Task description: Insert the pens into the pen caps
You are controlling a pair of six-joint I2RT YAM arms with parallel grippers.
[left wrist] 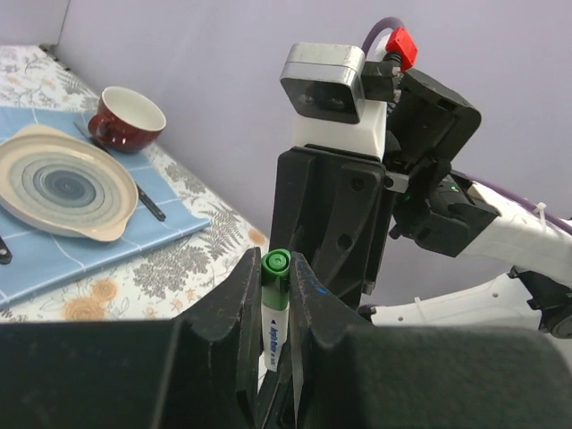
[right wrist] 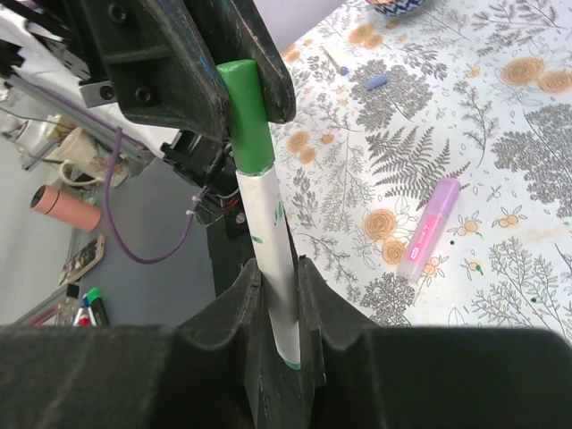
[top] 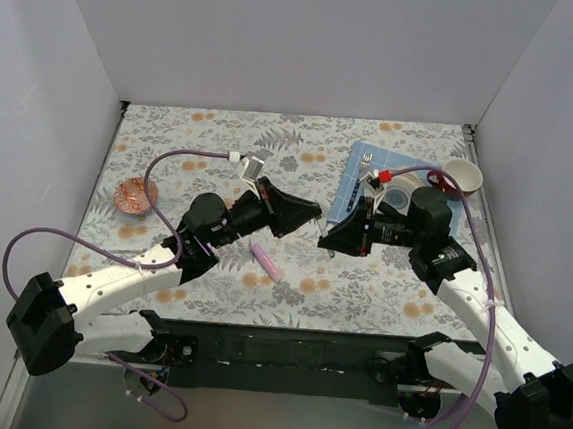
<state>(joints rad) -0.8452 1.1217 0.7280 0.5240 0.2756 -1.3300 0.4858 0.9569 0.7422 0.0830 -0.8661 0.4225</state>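
Observation:
My left gripper (top: 315, 213) and right gripper (top: 326, 240) meet tip to tip above the middle of the table. In the left wrist view my left gripper (left wrist: 275, 261) is shut on the green pen cap (left wrist: 275, 273), with the whitish pen (left wrist: 271, 338) running down from it. In the right wrist view my right gripper (right wrist: 279, 268) is shut on the whitish pen (right wrist: 268, 232), whose far end sits in the green cap (right wrist: 243, 116) between the left fingers. The pink-lilac pen (top: 267, 260) lies on the cloth, also seen from the right wrist (right wrist: 431, 228). A small lilac cap (right wrist: 376, 81) lies farther off.
A blue mat (top: 352, 188) at the back right carries a ringed plate (left wrist: 63, 181), a dark red cup (left wrist: 128, 117) and a dark spoon handle (left wrist: 147, 201). A small orange patterned dish (top: 134, 196) sits at the left. White walls enclose the table.

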